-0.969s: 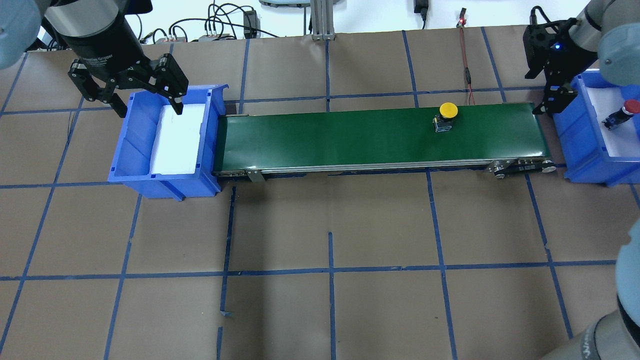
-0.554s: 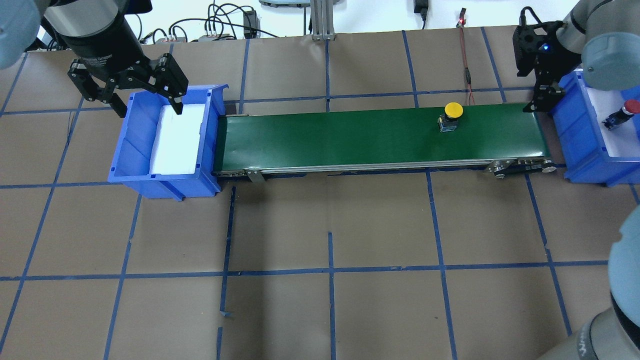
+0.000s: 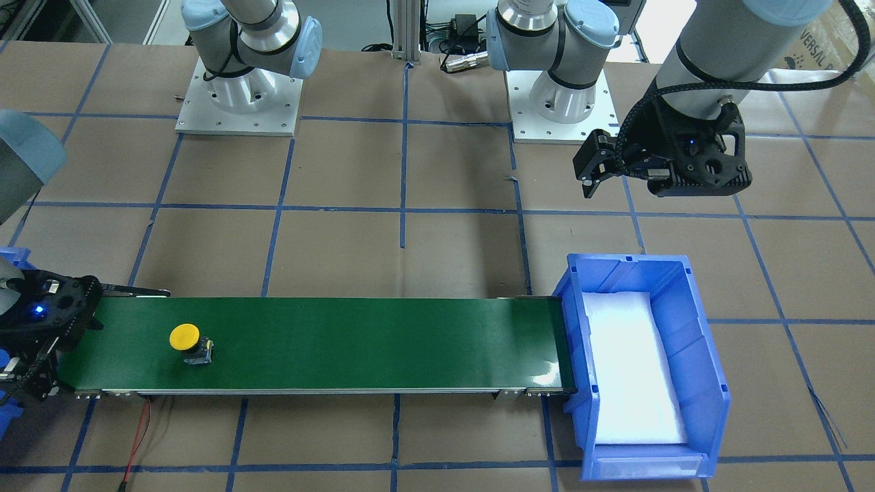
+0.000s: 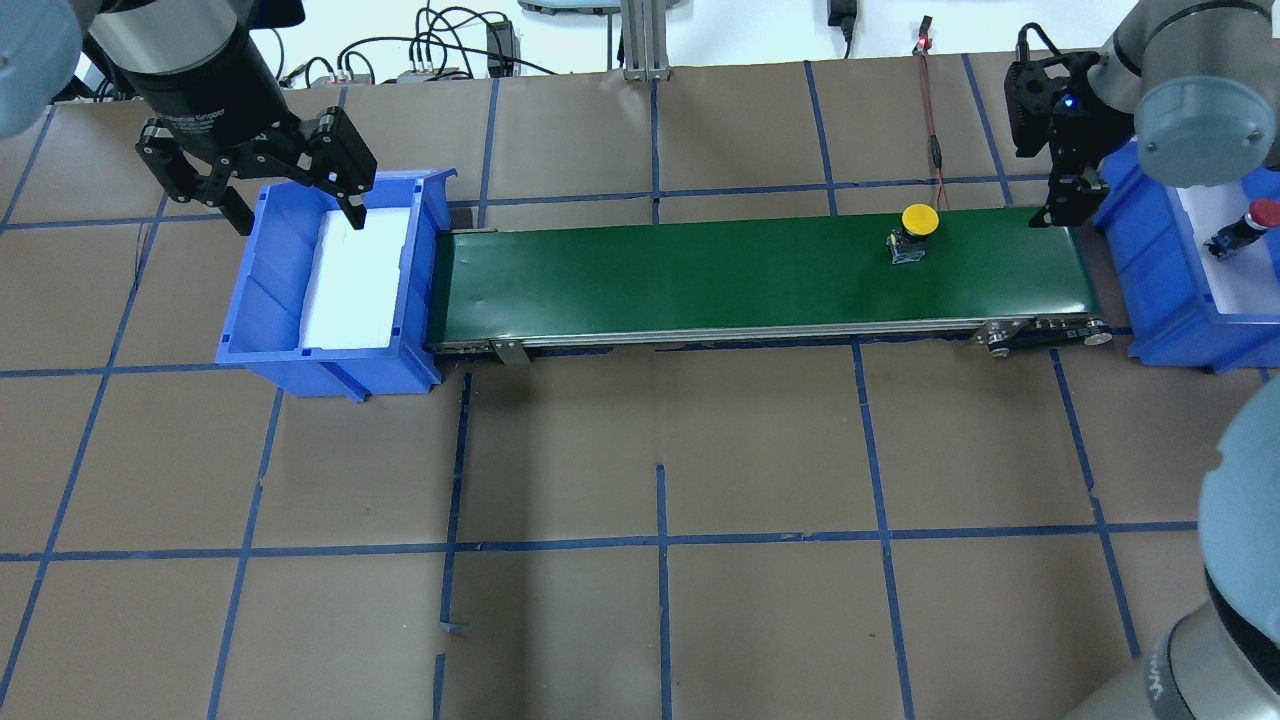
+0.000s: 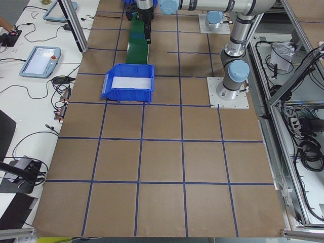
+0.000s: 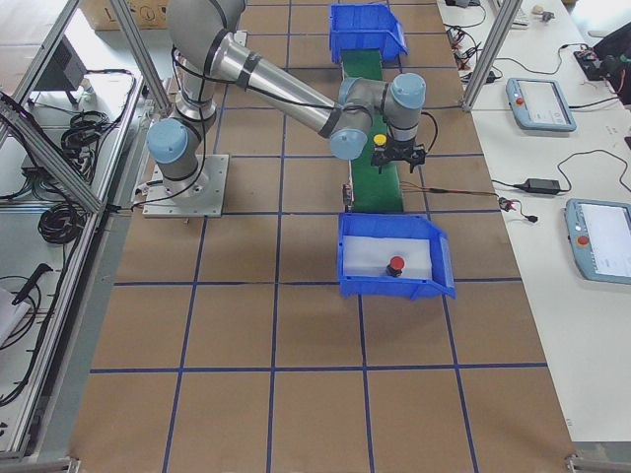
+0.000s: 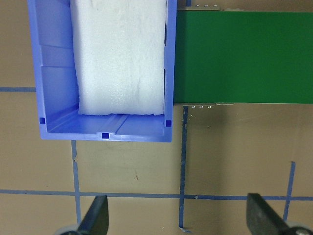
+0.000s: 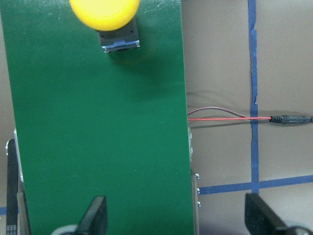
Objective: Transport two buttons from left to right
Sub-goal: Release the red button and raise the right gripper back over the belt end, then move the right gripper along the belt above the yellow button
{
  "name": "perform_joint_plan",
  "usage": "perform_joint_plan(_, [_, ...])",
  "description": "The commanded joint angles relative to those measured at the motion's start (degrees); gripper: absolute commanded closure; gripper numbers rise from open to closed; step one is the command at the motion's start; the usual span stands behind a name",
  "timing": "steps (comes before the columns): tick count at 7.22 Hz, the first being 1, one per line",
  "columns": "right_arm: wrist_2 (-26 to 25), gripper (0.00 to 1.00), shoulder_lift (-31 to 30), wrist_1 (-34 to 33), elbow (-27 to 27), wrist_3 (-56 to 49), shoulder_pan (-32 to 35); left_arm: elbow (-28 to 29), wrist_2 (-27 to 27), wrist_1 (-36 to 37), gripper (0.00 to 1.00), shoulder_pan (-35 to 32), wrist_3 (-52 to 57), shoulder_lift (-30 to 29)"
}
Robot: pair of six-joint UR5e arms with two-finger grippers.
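Observation:
The yellow button [image 4: 918, 225] stands on the green conveyor belt [image 4: 700, 270] near its right end, cap up; the right wrist view has the yellow button [image 8: 104, 14] at its top edge. In the right blue bin [image 4: 1165, 320] the red button [image 4: 1255, 220] lies on white foam. My right gripper [image 4: 1068, 195] hangs open and empty over the belt's right end, just right of the yellow button. Above the near rim of the left blue bin [image 4: 245, 320], my left gripper [image 4: 298, 210] is open and empty. That bin shows only white foam.
A red-and-black cable [image 4: 935, 130] runs over the brown table to the belt's far edge near the yellow button. Cables and a metal post line the far edge. Blue tape grids the table, and the two arm bases [image 3: 239, 89] stand on the near side of the belt.
The yellow button has ridden the belt a little to the right. My right gripper has moved slightly left over the belt's end. The left arm is still.

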Motion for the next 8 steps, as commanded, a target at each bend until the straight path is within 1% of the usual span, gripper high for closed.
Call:
perform_joint_plan(1, [0.32,0.0,0.27,-0.03,0.01,0.01,0.09,0.0,0.03,-0.03,0.0,0.0,0.02,0.03])
perform_joint_plan(4, [-0.38,0.0,0.62,0.5,0.88,0.63,0.96,0.0,0.03,-0.03,0.0,0.0,0.02,0.03])
perform_joint_plan(6, [-0.64,0.0,1.23,0.5,0.97,1.06,3.24,0.0,-0.06,-0.03,0.0,0.0,0.02,0.03])
perform_joint_plan(7, [-2.56,0.0,1.41,0.33,1.06,0.89,3.77,0.0,-0.06,-0.03,0.0,0.0,0.02,0.03])
perform_joint_plan(8, [-2.67,0.0,1.59,0.24,0.97,0.98,4.04,-0.09,-0.06,-0.03,0.0,0.0,0.02,0.12])
